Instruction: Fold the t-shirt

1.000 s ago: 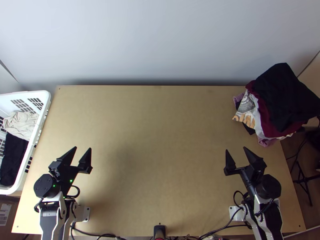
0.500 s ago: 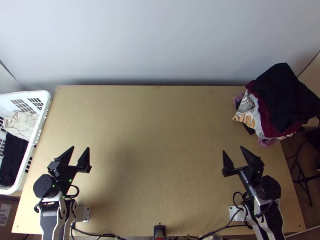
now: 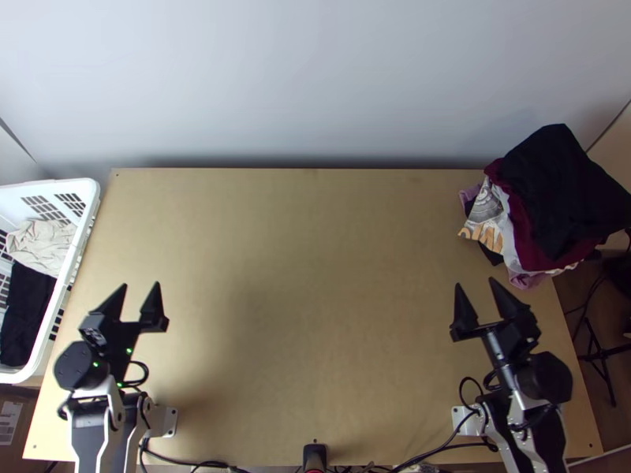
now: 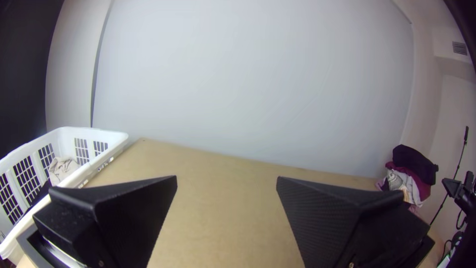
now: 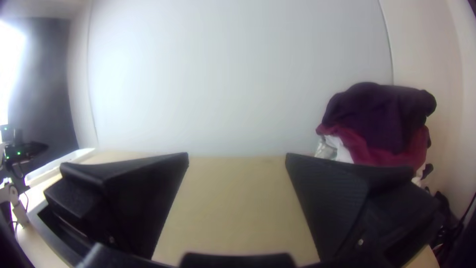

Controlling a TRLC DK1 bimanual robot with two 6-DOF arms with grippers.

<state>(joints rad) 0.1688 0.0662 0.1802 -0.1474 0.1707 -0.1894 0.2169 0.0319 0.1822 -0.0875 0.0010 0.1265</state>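
Left jaws (image 3: 140,284) and right jaws (image 3: 475,282) have shifted outward, both apart; heaped printed cloth (image 3: 488,221) points inward, long axis unclear.

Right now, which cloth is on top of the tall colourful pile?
The large black cloth: nothing lies on it, while the dark red cloth is underneath.
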